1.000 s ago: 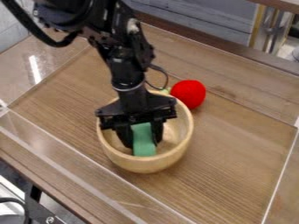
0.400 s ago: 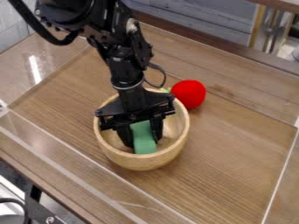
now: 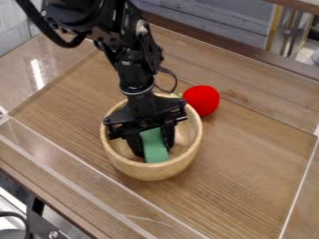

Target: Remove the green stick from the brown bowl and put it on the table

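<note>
The black gripper [image 3: 149, 138] pointed straight down into the brown bowl [image 3: 152, 166], its jaws closed on the green stick [image 3: 153, 147], which stood between them inside the bowl, while a red ball [image 3: 201, 97] lay on the table [image 3: 249, 168] beyond the jaws.

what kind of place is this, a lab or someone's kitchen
Most likely a lab or robot test bench: the wood-grain table has clear plastic walls around it, and the props are few, a brown bowl and a red ball.
</note>
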